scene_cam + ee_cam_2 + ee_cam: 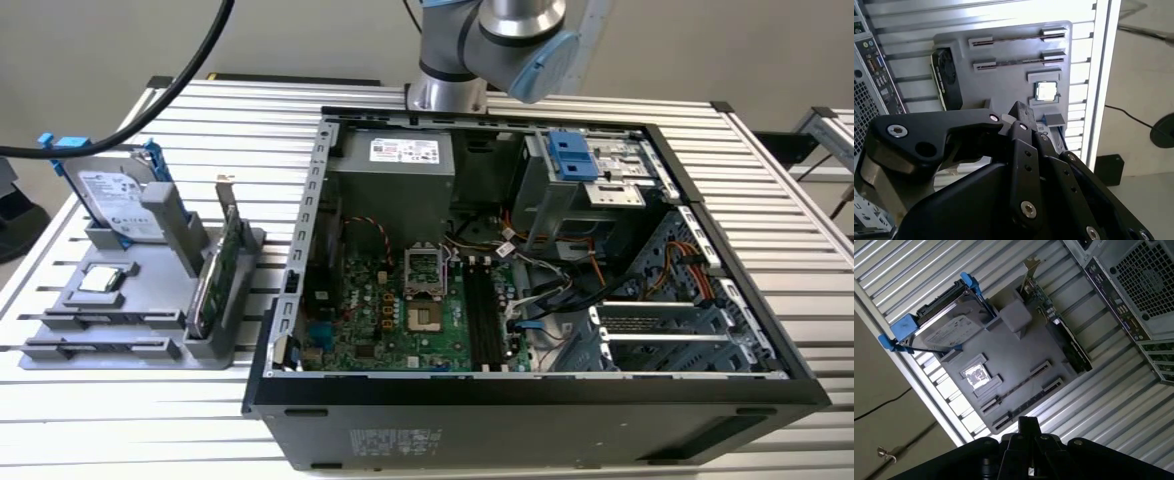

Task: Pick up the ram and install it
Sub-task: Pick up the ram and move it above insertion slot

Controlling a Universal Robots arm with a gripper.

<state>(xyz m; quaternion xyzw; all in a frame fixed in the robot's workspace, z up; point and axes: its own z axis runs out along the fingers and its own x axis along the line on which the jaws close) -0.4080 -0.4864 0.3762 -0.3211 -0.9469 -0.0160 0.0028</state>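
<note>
My fingers are pressed together with nothing between them. In both wrist views my gripper (1027, 424) points down toward the gray holder (1019, 352), hanging well above it and touching nothing. The black links of my hand converge on that one closed tip, which sits over the holder's edge nearest its two slotted rows.

The ram (1015, 62), as far as I can tell, is the thin dark strip standing on edge in one of those rows, caught between two end brackets of the holder. A similar strip lies in the row beside it. Past the rows, in a square recess of the holder, lies a silvery processor chip (1046, 91). The hard drive (944, 327) with blue rails stands tilted at the holder's far end. The green card (1059, 327) with its metal bracket stands on edge along the holder's side.

In the exterior view my arm (514, 35) stands behind the far wall of the open computer case (534, 420). The case stands just beside the holder on the slatted table (747, 180).
</note>
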